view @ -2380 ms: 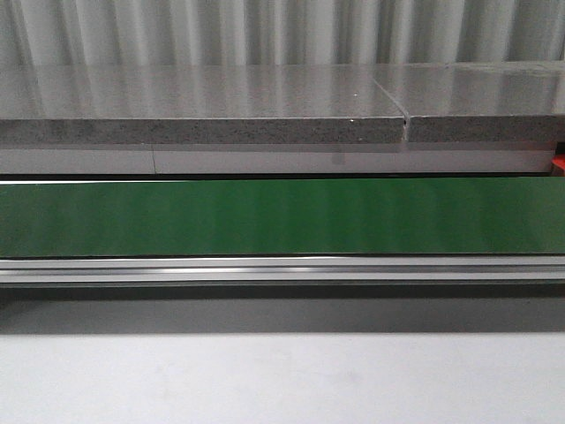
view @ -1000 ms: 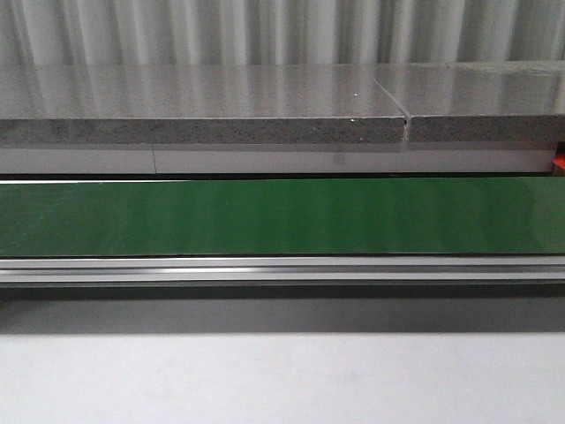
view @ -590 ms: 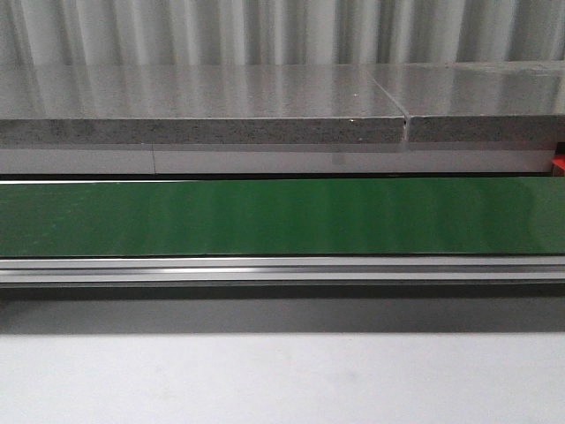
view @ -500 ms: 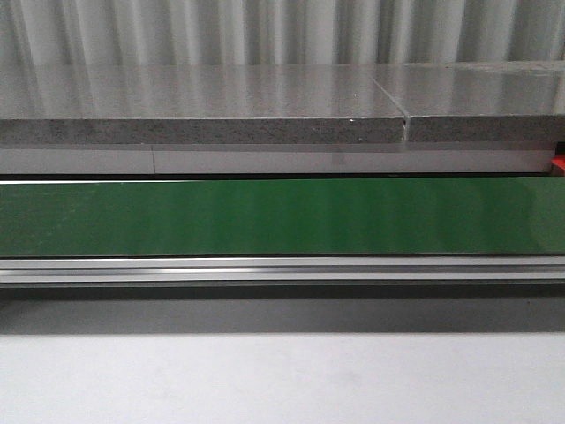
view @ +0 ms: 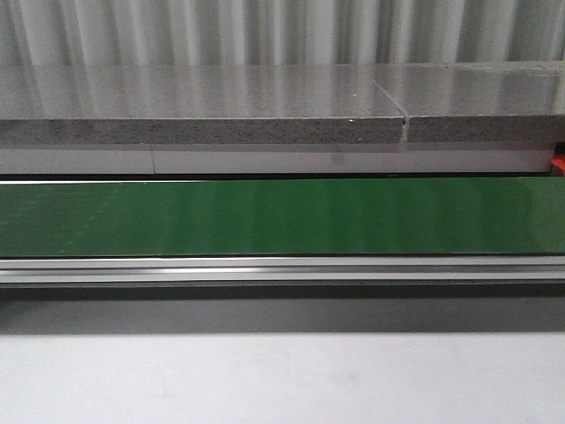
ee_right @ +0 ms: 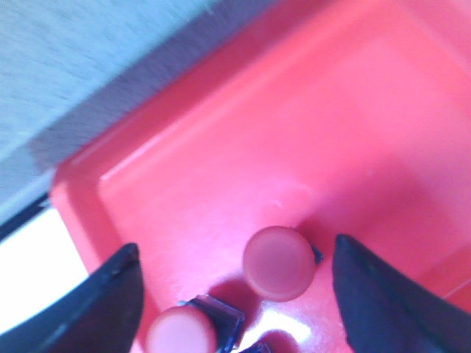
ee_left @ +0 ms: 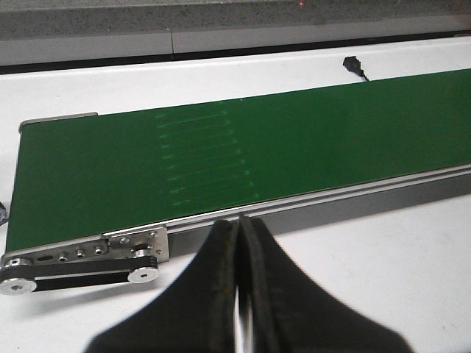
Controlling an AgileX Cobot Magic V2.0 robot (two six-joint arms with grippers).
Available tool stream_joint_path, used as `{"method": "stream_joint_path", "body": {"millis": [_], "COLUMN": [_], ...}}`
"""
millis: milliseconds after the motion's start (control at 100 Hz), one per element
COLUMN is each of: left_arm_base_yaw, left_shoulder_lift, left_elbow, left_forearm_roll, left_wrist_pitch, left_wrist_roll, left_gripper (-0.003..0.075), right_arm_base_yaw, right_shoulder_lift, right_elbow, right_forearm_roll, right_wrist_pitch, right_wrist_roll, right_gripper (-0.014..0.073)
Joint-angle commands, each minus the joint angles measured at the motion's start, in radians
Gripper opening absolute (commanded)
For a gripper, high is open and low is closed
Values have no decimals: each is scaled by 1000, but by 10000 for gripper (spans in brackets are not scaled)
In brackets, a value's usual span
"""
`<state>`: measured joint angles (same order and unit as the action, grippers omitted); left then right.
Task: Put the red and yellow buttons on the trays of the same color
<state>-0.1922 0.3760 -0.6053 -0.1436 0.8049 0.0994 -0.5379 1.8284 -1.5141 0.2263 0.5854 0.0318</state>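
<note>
In the right wrist view, my right gripper point(ee_right: 235, 244) hangs open over a red tray point(ee_right: 294, 125). Two red buttons rest in the tray. One button point(ee_right: 278, 262) lies between the fingers, nearer one of them and touched by neither. The other button point(ee_right: 180, 331) sits on a dark base close to the opposite finger. The left wrist view shows my left gripper point(ee_left: 239, 222) shut with nothing in it, above the white table at the near rail of the conveyor. No yellow button or yellow tray is in view. Neither gripper appears in the front view.
A green conveyor belt point(view: 282, 216) runs across the front view, with an aluminium rail point(view: 282, 268) on its near side. Behind it is a grey stone ledge point(view: 203, 106). A red sliver point(view: 558, 163) shows at the far right. The belt's end bracket point(ee_left: 110, 254) and a black connector point(ee_left: 355, 66) are in the left wrist view.
</note>
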Motion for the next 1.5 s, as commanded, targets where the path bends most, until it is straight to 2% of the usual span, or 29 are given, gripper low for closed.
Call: {"method": "stream_joint_path", "body": {"millis": [0,90,280,380,660,960,1170,1490], "left_arm_base_yaw": [-9,-9,-9,-9,-9,-9,-9,-9], "left_shoulder_lift": [6,6,6,6,6,6,6,6], "left_elbow": [-28,-28,-28,-28,-28,-28,-28,-28], "left_forearm_roll": [-13,-13,-13,-13,-13,-13,-13,-13], "left_wrist_pitch": [-68,-68,-68,-68,-68,-68,-104,-132], "left_wrist_roll": [-3,-3,-3,-3,-3,-3,-3,-3], "left_gripper": [-21,-21,-21,-21,-21,-21,-21,-21], "right_arm_base_yaw": [21,58,191,261,427,565,612,613], "right_shoulder_lift": [-112,-158,-225,-253,-332,-497,-646,-938], "right_elbow": [-31,-28,-27,-27,-14,192,357,599], "right_forearm_roll": [-12,-25,-116,-162,-185,-185,-185,-185], "right_wrist_pitch": [-18,8,65,93,176,107,72,41], "right_wrist_roll": [-58,-82,-82,-82,-84,-102,-103,-103], "right_gripper": [448,322,1,-110,-106,-106,-106,-106]}}
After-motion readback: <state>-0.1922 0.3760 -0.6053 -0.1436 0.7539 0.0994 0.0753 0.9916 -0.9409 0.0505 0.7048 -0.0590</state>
